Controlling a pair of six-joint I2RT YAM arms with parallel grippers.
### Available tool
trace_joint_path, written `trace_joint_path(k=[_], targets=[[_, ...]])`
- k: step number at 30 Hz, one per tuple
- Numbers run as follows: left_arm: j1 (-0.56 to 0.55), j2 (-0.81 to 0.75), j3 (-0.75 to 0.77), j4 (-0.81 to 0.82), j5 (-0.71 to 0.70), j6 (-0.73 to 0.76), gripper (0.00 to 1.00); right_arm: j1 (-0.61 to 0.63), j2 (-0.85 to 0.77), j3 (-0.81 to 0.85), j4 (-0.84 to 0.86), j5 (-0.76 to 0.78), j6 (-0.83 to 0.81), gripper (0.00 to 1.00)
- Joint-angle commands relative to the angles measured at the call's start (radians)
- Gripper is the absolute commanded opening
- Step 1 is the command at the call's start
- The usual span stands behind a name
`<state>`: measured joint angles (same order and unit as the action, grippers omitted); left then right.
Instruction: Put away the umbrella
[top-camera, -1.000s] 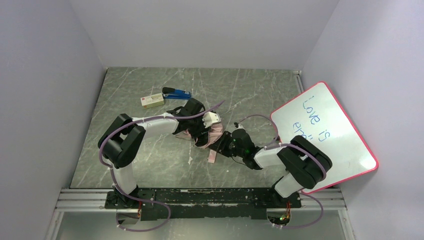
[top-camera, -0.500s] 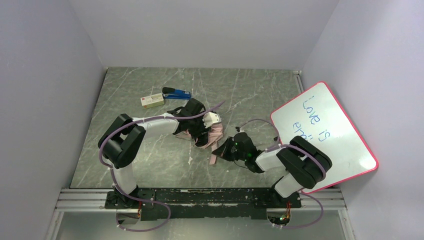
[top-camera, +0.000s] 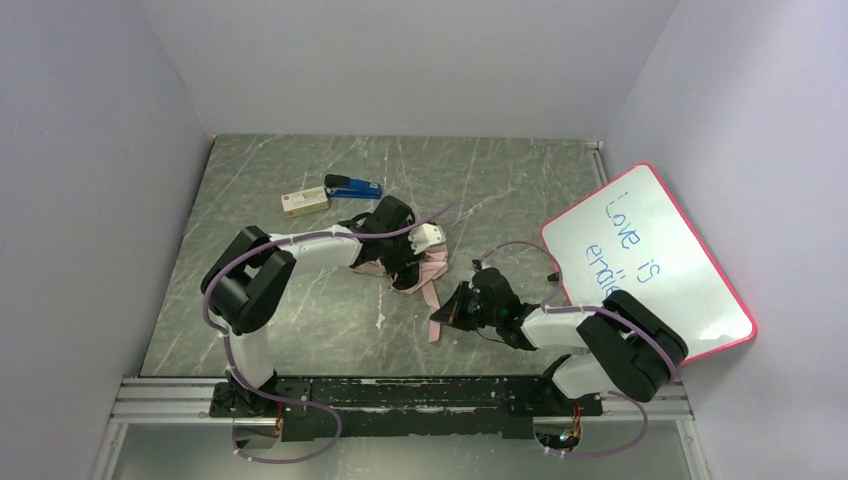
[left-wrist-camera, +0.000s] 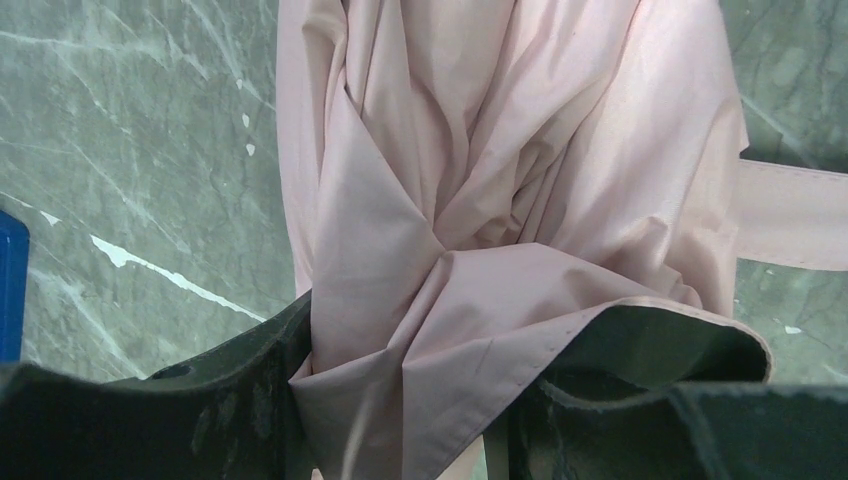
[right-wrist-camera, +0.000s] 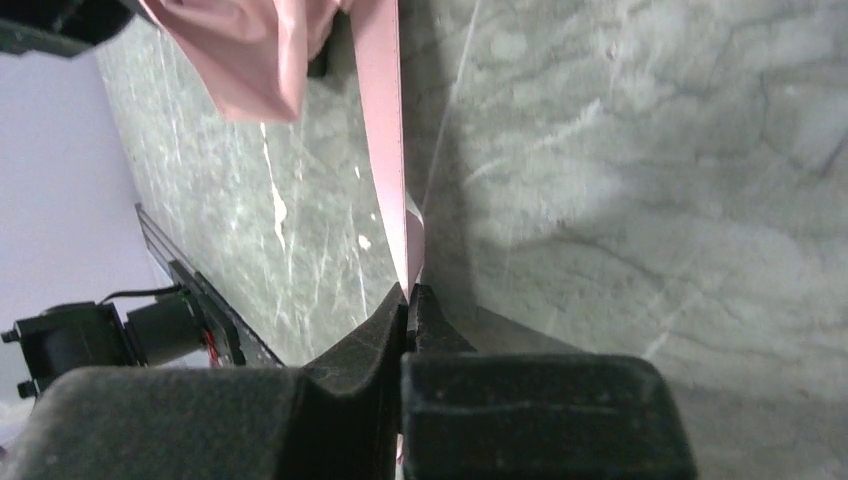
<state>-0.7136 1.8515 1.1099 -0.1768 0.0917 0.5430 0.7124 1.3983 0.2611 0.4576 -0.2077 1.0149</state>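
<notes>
Grey-green marbled table (top-camera: 300, 330) fills the overhead view, walled in by plain pale panels, with a blue stapler (top-camera: 352, 187) and a small box (top-camera: 304, 201) near the far left and a pink-rimmed whiteboard (top-camera: 650, 265) leaning at the right. Near the middle lies the umbrella (top-camera: 425, 268), a crumpled pale pink bundle. The left gripper (top-camera: 398, 255) is down on it, and the right gripper (top-camera: 443, 314) is low at the near end of the pink strap (top-camera: 432, 300) that trails toward the arms. From the left wrist, the left gripper (left-wrist-camera: 420, 345) stands about half open with a thick gather of the umbrella (left-wrist-camera: 480, 180) cloth clamped between its dark fingers (left-wrist-camera: 230, 370). One fold drapes over the other finger, and the strap (left-wrist-camera: 790, 215) runs off to the right across the table (left-wrist-camera: 130, 150). From the right wrist, the right gripper (right-wrist-camera: 410, 300) is fully closed, its fingers (right-wrist-camera: 360, 335) pressed together with the thin strap (right-wrist-camera: 385, 150) pinched at their very tips. The strap runs taut and edge-on up to the hanging umbrella (right-wrist-camera: 250, 60) cloth at the top, just above the table (right-wrist-camera: 650, 200).
</notes>
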Motion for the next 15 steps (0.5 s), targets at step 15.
trace_joint_path(k=[15], targets=[[0.019, 0.084, -0.035, 0.049, -0.244, 0.061, 0.05, 0.042, -0.204, -0.071, -0.391, -0.232, -0.078, 0.0]])
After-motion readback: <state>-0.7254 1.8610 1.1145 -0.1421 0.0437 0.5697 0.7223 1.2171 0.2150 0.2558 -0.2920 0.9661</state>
